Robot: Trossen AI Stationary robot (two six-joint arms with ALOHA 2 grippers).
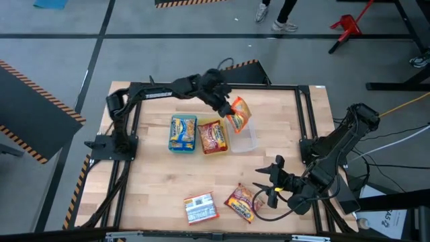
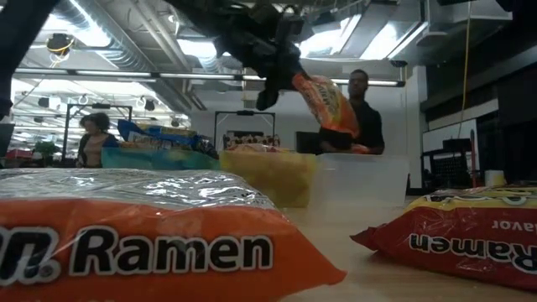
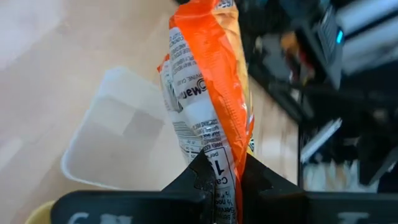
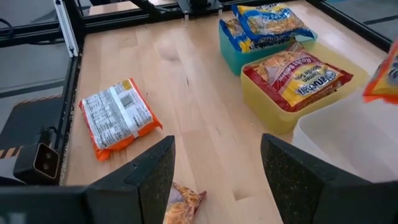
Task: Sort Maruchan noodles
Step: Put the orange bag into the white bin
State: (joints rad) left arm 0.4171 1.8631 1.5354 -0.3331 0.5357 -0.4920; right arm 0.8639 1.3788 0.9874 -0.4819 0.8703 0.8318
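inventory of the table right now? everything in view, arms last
Held packet: 1, orange, hanging from the left gripper above the clear tray.
Clear tray: 1, right end of the tray row, nothing in it that shows.
Yellow tray: 1, middle of the row, holds a red packet.
Green tray: 1, left end of the row, holds blue-yellow packets; number in the stack unclear.
Loose orange packet: 1, back side up, table's near edge.
Loose red packet: 1, near edge, beside the right gripper.
People: at least 2, in the room beyond the table.
Left gripper: shut on the held packet.
Right gripper: open, raised over the near right of the table.
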